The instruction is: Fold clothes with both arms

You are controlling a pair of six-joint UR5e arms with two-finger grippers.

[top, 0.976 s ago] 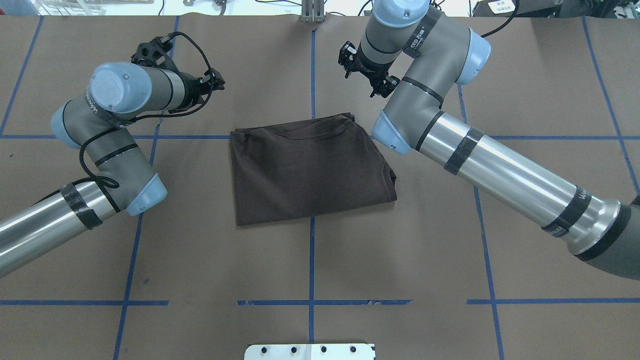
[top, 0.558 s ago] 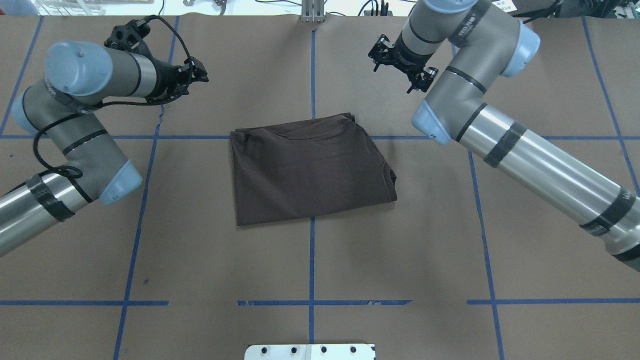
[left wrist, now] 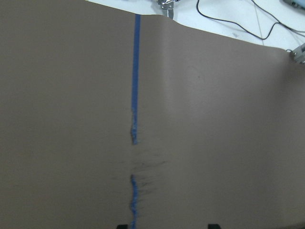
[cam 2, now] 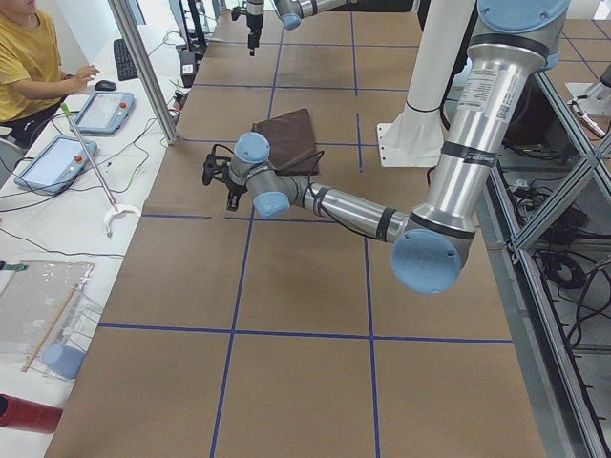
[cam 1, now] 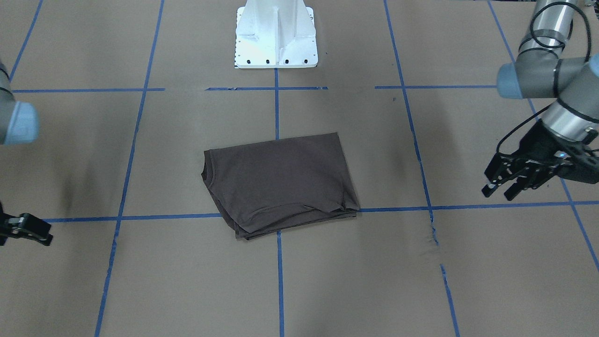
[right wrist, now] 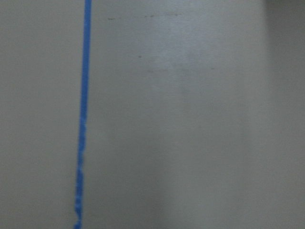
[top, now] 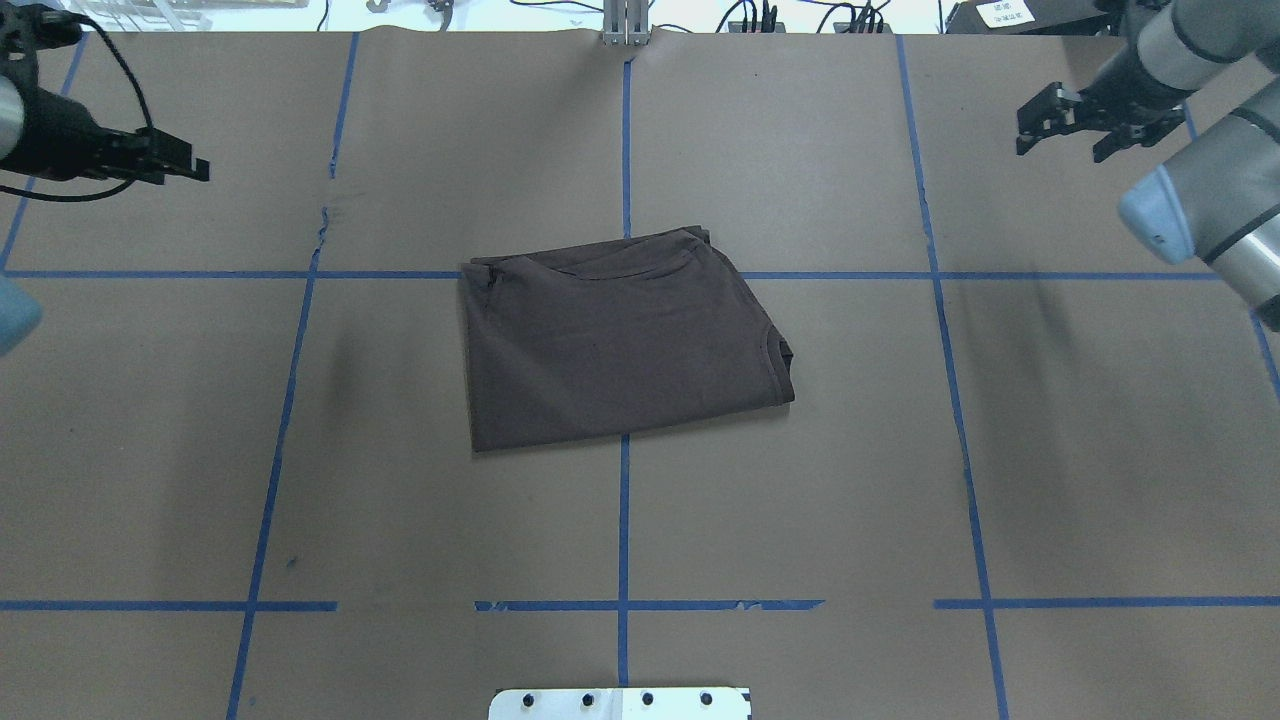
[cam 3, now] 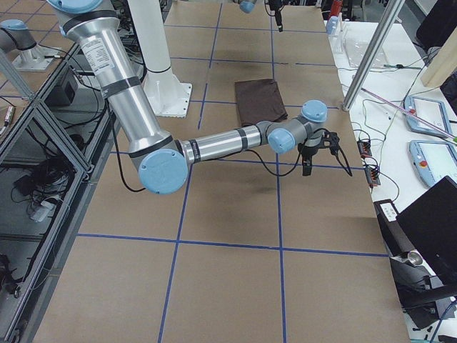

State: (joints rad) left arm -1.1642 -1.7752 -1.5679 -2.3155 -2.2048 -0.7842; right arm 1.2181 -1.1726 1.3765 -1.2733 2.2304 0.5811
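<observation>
The dark brown T-shirt (top: 620, 340) lies folded into a compact rectangle at the table's middle, with its collar edge toward the robot's right; it also shows in the front-facing view (cam 1: 281, 182). My left gripper (top: 195, 168) hovers far off to the shirt's left at the far side. It is open and empty, with fingers spread in the front-facing view (cam 1: 498, 192). My right gripper (top: 1035, 125) hovers far right at the far side, clear of the shirt. Its fingers look apart and hold nothing. Only part of it shows at the front-facing view's edge (cam 1: 35, 229).
The white pedestal base (cam 1: 276, 32) stands at the near table edge. Blue tape lines grid the brown table cover, with a torn, wrinkled patch (top: 322, 225) near my left gripper. An operator (cam 2: 29, 57) sits with tablets beyond the far edge.
Both arms have swung outward and away from the shirt, the left toward the far left corner, the right toward the far right corner. The shirt has not moved.
</observation>
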